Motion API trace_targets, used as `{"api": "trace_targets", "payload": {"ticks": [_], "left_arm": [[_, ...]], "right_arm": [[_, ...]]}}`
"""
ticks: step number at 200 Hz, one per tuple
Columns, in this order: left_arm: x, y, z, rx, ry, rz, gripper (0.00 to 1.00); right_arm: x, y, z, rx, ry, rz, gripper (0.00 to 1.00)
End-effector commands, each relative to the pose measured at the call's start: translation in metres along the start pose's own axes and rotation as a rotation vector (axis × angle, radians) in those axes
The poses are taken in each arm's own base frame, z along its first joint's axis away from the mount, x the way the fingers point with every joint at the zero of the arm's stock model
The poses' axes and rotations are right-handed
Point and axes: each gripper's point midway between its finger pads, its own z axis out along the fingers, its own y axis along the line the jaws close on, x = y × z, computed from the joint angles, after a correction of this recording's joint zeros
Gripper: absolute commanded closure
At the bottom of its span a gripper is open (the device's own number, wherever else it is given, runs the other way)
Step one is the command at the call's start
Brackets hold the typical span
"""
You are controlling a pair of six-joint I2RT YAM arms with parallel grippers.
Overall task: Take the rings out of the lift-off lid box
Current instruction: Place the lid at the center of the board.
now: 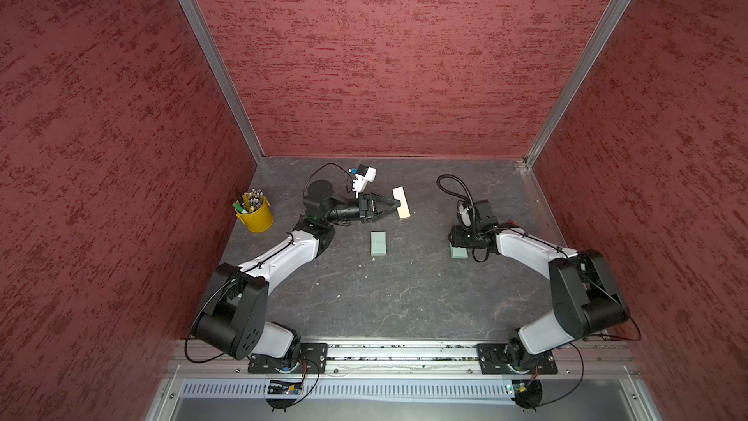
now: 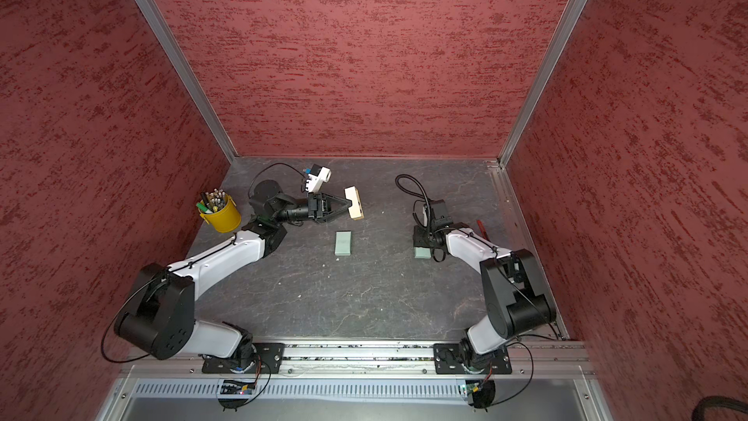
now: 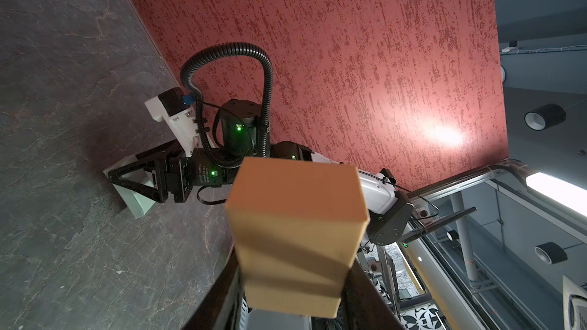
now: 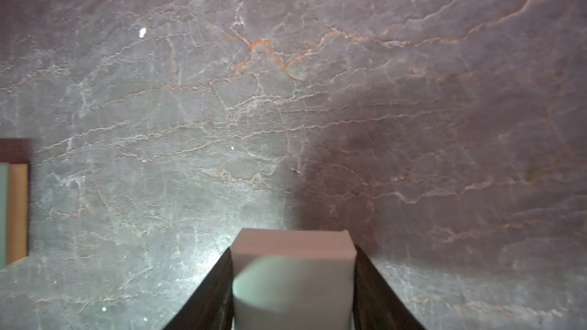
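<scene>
Tan box [image 3: 295, 233] sits clamped in left gripper [image 1: 396, 206]

Left pincer [image 2: 347, 204] grips a cream box [image 2: 357, 206]; yellow cup [image 2: 223, 216] stands apart.

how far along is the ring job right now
Done: nothing visibly; no rings show on the dark stone-look table. In hand: the left gripper holds a cream rectangular box off the table, and the right gripper is opening around a mint-green box resting on it. Left: getting every ring out; a second mint-green box lies apart between the arms.
</scene>
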Motion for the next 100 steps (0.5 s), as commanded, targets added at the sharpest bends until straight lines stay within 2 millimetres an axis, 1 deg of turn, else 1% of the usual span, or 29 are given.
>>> {"api": "trace_targets", "payload": {"ticks": [1,66,79,89,100], "left_arm": [[-0.004,-0.016,0.003,0.017,-0.013,0.056,0.65],[-0.001,-0.017,0.007,0.019,-0.009,0.055,0.65],[-0.001,-0.018,0.006,0.019,-0.006,0.056,0.65],[0.001,-0.018,0.007,0.017,-0.004,0.055,0.65],[0.003,-0.018,0.007,0.018,0.003,0.056,0.65]], "right_arm": [[-0.013,-0.005,0.003,0.029,-0.051,-0.016,0.45],[-0.015,-0.008,0.007,0.049,-0.046,-0.026,0.36],[-0.021,-0.004,0.002,0.039,-0.054,-0.027,0.33],[-0.028,0.000,-0.006,0.025,-0.069,-0.027,0.32],[-0.039,0.012,-0.018,-0.019,-0.092,-0.035,0.32]]}}
